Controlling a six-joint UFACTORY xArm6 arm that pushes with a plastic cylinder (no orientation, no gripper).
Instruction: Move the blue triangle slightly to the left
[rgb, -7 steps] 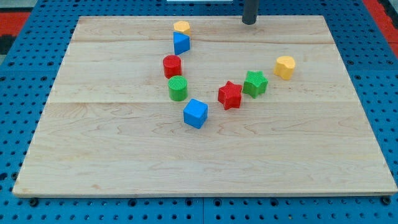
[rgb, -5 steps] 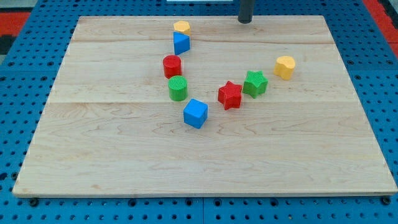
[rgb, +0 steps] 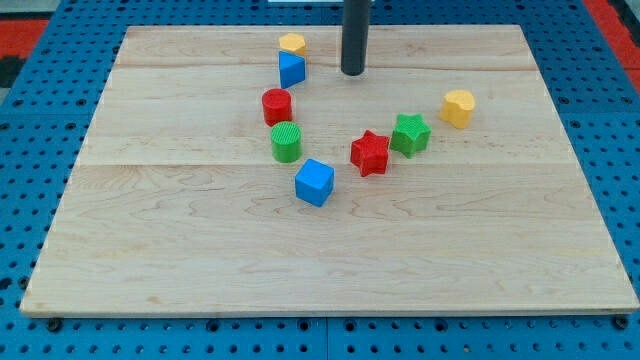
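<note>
The blue triangle (rgb: 291, 69) sits near the view's top, left of centre, on the wooden board (rgb: 200, 240). A yellow block (rgb: 292, 44) touches its top side. A red cylinder (rgb: 277, 105) lies just below it. My tip (rgb: 352, 73) is on the board to the right of the blue triangle, about a block's width away, not touching it.
A green cylinder (rgb: 286, 142) and a blue cube (rgb: 314, 182) lie below the red cylinder. A red star (rgb: 370, 153) and a green star (rgb: 410, 133) touch each other right of centre. Another yellow block (rgb: 458, 107) lies at the right.
My tip has moved from the board's top edge down and to the left, toward the blue triangle's right side. No block has moved.
</note>
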